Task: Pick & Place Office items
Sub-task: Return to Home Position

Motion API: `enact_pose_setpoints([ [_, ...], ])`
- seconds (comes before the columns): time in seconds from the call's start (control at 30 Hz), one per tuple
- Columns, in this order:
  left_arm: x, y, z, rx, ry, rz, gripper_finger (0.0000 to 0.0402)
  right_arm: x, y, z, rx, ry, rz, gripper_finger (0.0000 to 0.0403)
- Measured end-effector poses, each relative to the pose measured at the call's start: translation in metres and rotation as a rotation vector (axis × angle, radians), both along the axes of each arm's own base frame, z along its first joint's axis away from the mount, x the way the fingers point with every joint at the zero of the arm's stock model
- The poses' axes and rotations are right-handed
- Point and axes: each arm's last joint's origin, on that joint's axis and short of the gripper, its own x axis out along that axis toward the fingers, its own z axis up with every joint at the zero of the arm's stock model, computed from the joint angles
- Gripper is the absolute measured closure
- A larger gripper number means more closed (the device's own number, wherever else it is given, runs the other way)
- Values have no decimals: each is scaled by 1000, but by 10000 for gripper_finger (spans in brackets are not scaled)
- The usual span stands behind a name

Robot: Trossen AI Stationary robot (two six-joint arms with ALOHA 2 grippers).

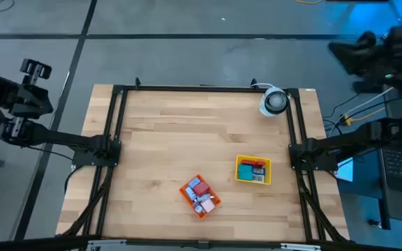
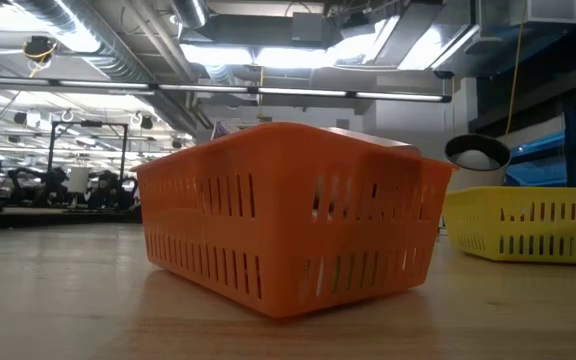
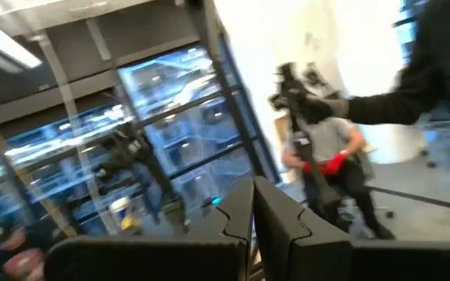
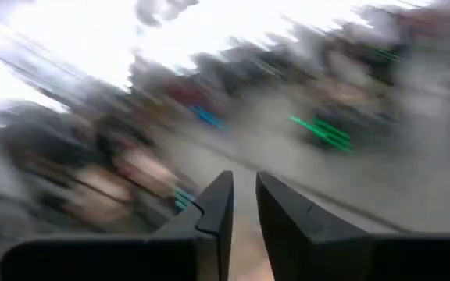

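The office items are tiny red, blue and pale pieces. Some lie in the orange tray (image 1: 200,195) near the table's front edge, others (image 1: 256,170) in the yellow tray (image 1: 241,169) to its right. In the low view the orange tray (image 2: 288,225) fills the middle and the yellow tray (image 2: 533,225) stands at the right; their walls hide the pieces. My left gripper (image 3: 254,215) is shut and empty, raised beyond the table's left edge (image 1: 37,70). My right gripper (image 4: 243,204) is slightly open and empty, raised beyond the far right corner (image 1: 351,52).
A round white device (image 1: 273,101) stands at the table's far right corner and also shows in the low view (image 2: 476,152). A black frame (image 1: 201,87) runs along the table's edges. A person (image 3: 330,156) shows in the room beyond, in the left wrist view.
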Motion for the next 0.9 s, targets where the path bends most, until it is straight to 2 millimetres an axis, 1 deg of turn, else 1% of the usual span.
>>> enact_pose_setpoints([
  [0.03, -3, 0, 0, -8, -2, 23, 393, -8, 0, -11, -3, 112, -73, 336],
  [0.1, -14, -2, 2, -10, -42, 25, 394, -22, 2, -31, 47, 278, -125, 331],
  [0.13, -20, -3, 4, 2, -74, -1, 395, -29, 4, -39, 88, 324, -124, 329],
  [0.2, -30, -7, 1, 19, -60, -80, 396, -37, 7, -48, 70, 361, -101, 325],
  [0.23, -34, -8, -5, 9, -12, -76, 397, -40, 8, -50, 41, 366, -89, 324],
  [0.27, -38, -7, -16, -25, 75, -51, 397, -43, 8, -52, 7, 361, -88, 323],
  [0.3, -43, -6, -28, -62, 164, -29, 397, -48, 10, -53, -28, 345, -93, 323],
  [0.33, -45, -4, -36, -78, 205, -23, 397, -56, 11, -56, -59, 333, -100, 323],
  [0.37, -51, -3, -39, -75, 172, -35, 397, -67, 14, -62, -77, 324, -104, 323],
  [0.43, -72, -5, -50, -60, 77, -67, 396, -93, 22, -76, -92, 278, -105, 323],
  [0.5, -91, -9, -74, -88, 63, -36, 396, -118, 30, -94, -107, 230, -128, 323],
  [0.53, -101, -11, -87, -109, 48, -6, 397, -128, 33, -103, -127, 194, -146, 323],
  [0.57, -106, -12, -100, -127, 31, 32, 398, -134, 37, -111, -153, 158, -168, 323],
  [0.67, -110, -15, -143, -143, -8, 86, 399, -149, 45, -145, -183, 116, -214, 323],
  [0.73, -114, -17, -167, -131, -120, 85, 398, -150, 46, -172, -162, 118, -231, 323],
  [0.77, -105, -16, -171, -136, -110, 88, 398, -147, 45, -183, -155, 111, -234, 323],
  [0.8, -97, -14, -170, -143, -116, 102, 396, -143, 44, -192, -158, 99, -239, 323],
  [0.83, -91, -13, -176, -166, -16, 130, 395, -137, 42, -201, -166, 83, -243, 323],
  [0.87, -78, -9, -182, -182, 106, 142, 393, -131, 41, -210, -179, 63, -251, 323],
  [0.9, -69, -7, -178, -175, 109, 120, 392, -126, 40, -218, -195, 41, -253, 323],
])
